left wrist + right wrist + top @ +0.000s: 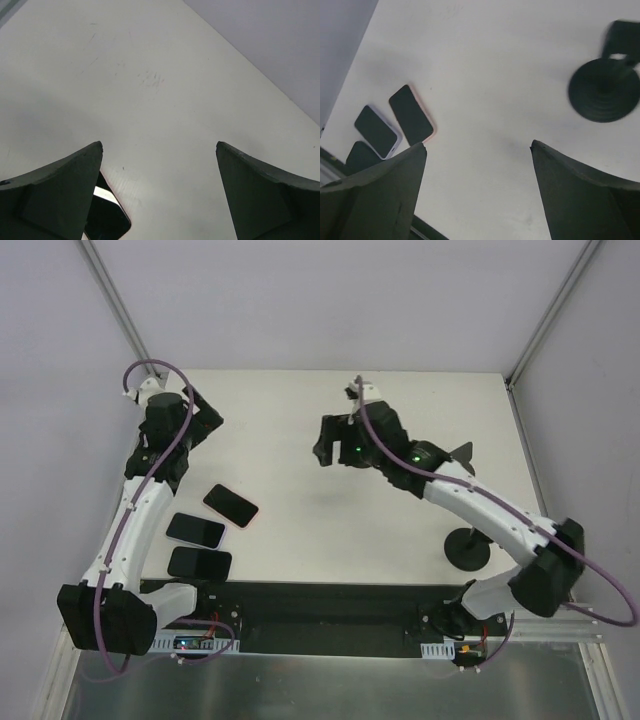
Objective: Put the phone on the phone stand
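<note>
1. Nearest phone, middle phone and pink-edged phone lie flat at the table's near left; screens dark.
2. Phone stand stands near right, well apart from them.
3. Right gripper hovers mid-table; jaws wide, empty.
4. Left gripper hangs farthest, jaws wide, empty.
</note>
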